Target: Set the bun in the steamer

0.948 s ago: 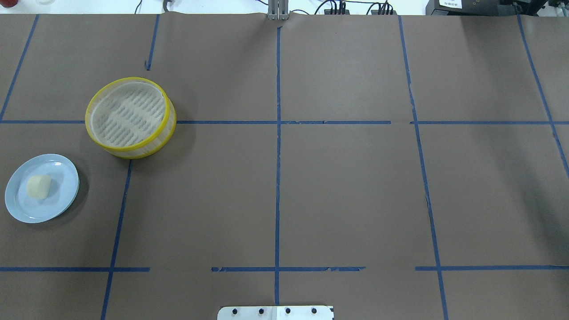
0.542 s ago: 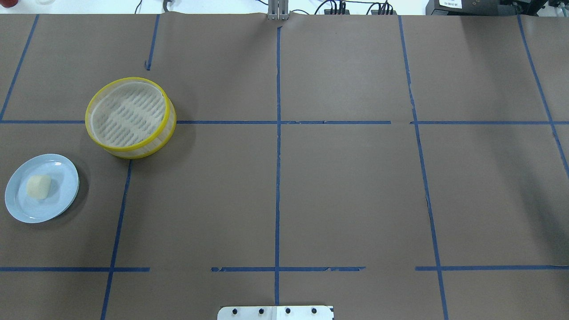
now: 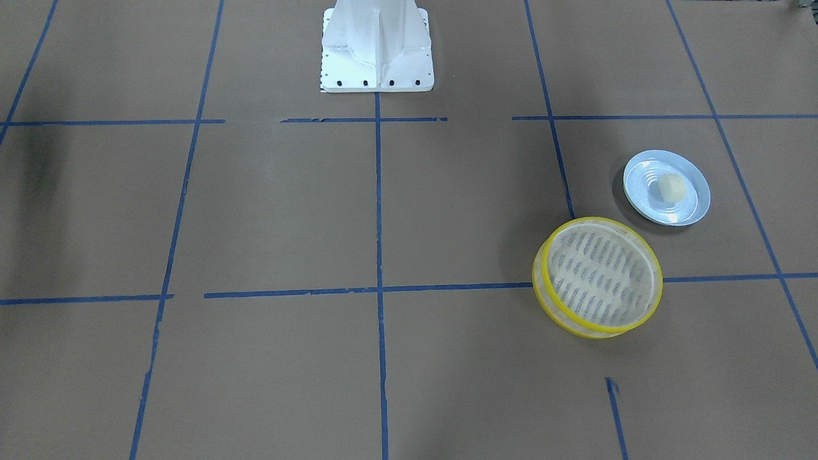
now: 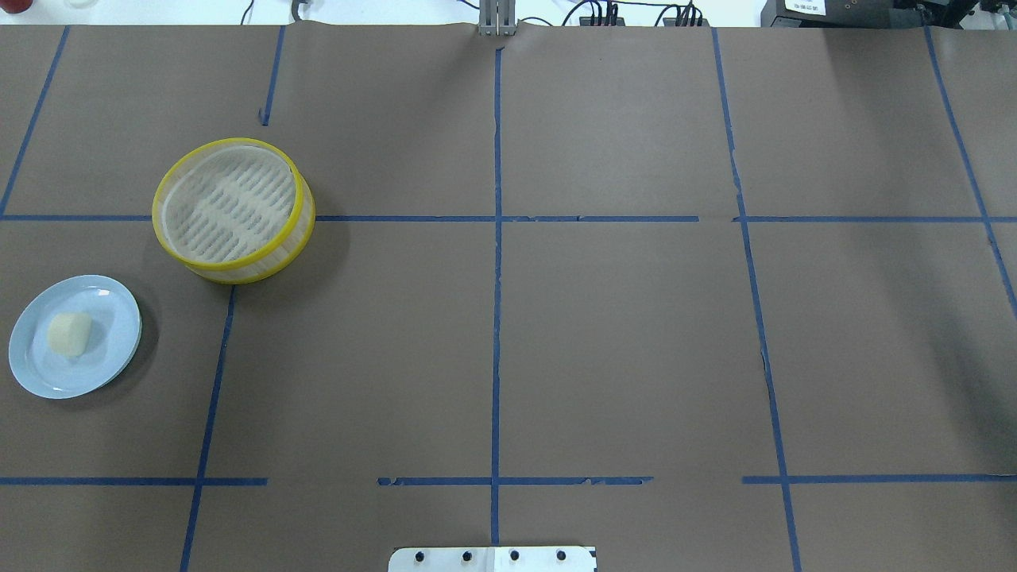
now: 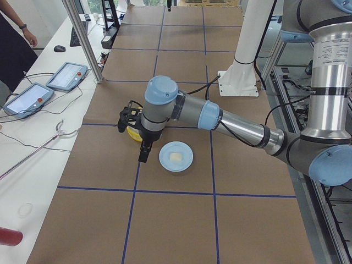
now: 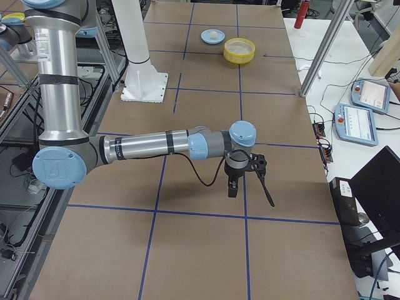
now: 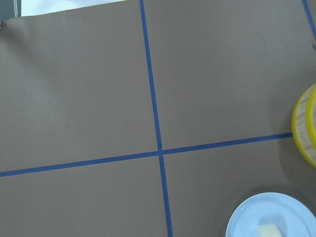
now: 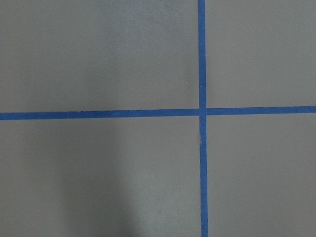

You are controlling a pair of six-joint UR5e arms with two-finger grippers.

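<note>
Found bun (image 4: 70, 334) lying near the middle of a pale blue plate (image 4: 111, 314), close to the left end of the table (image 4: 620, 342) in the overhead view. Not in steamer (image 4: 230, 208): basket upright on the table, near the plate but not touching it, farther from the robot base (image 3: 377, 51) and more toward the table's middle.

Located left gripper (image 5: 137, 140) only in the exterior left view. Hanging from the near arm, raised above the table, overlapping the steamer in that view and beside the plate. Apart from bun, not over it. Jaws stand wide open.

Checked offset in the left wrist view: plate in lower right corner, bun cut by bottom edge, steamer wall at right edge, blue tape (image 7: 153, 98) cross near centre.

Located right gripper (image 6: 231, 183) only in the exterior right view. Above the table toward the opposite end, well apart from bun, plate and steamer. Jaws likewise wide open. Right wrist view: table surface and tape cross.
</note>
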